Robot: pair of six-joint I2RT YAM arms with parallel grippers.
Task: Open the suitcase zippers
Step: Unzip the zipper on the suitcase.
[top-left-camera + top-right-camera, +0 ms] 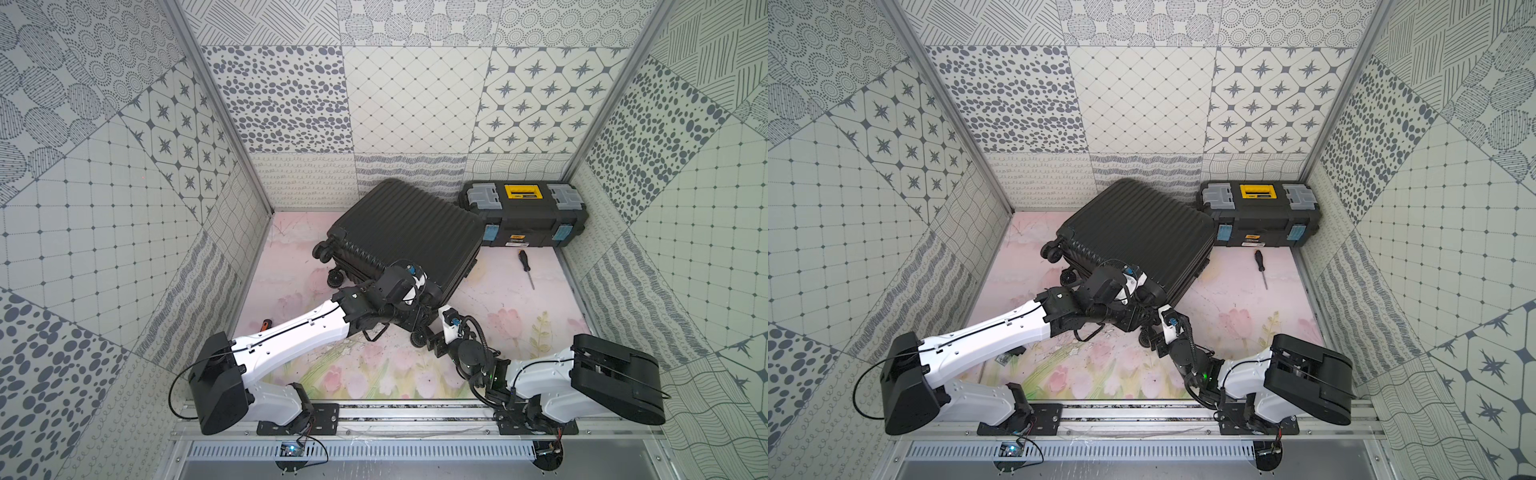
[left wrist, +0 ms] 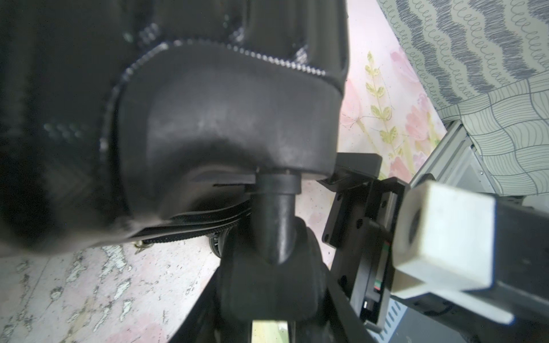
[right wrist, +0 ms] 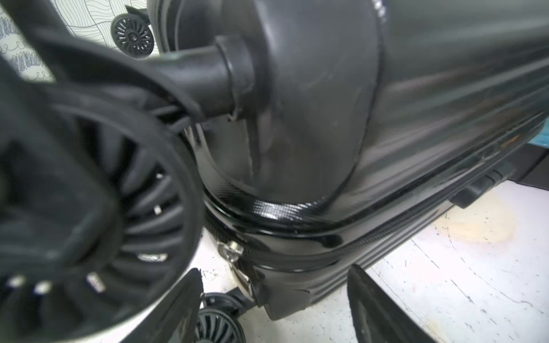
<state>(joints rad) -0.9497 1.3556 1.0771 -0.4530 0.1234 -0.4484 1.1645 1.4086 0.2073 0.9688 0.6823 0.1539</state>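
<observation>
Floral mat [image 1: 519, 316] bears the suitcase [image 1: 407, 228] flat, wheels [image 1: 336, 277] nearest, long axis diagonal.

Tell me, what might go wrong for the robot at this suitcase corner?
1. The zipper pull is tiny and sits near a wheel; the open right gripper could close on the wrong part.
2. The left arm and right arm crowd the same corner of the suitcase, so they might bump.
</observation>
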